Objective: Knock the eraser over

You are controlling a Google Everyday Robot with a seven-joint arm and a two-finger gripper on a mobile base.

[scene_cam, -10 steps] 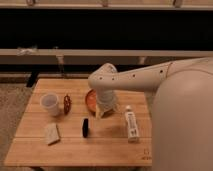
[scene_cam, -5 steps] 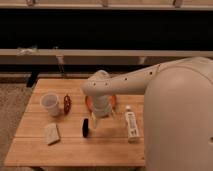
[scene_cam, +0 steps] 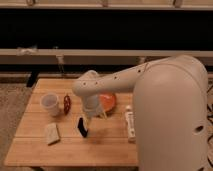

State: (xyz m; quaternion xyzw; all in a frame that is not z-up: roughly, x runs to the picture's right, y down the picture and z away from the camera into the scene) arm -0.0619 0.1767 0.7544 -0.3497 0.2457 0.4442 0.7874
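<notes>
Wooden table (scene_cam: 100,145) carries one eraser (scene_cam: 81,126), now tilted; gripper (scene_cam: 90,119) has dropped beside it, jaws partly open.

- A light wooden counter (scene_cam: 35,150) of lengthwise planks fills the lower middle of the camera view, with the end effector (scene_cam: 89,120) low over its middle.
- Greyish, speckled floor (scene_cam: 11,107) shows to the left of the counter.
- Behind the counter runs a long pale horizontal rail or ledge (scene_cam: 125,53), spanning the full width.
- Above and below that rail the background is very dark, almost black (scene_cam: 100,30).
- A second pale strip (scene_cam: 75,5) crosses the very top edge.
- Lighting is dim and warm, brightest on the counter's surface.
</notes>
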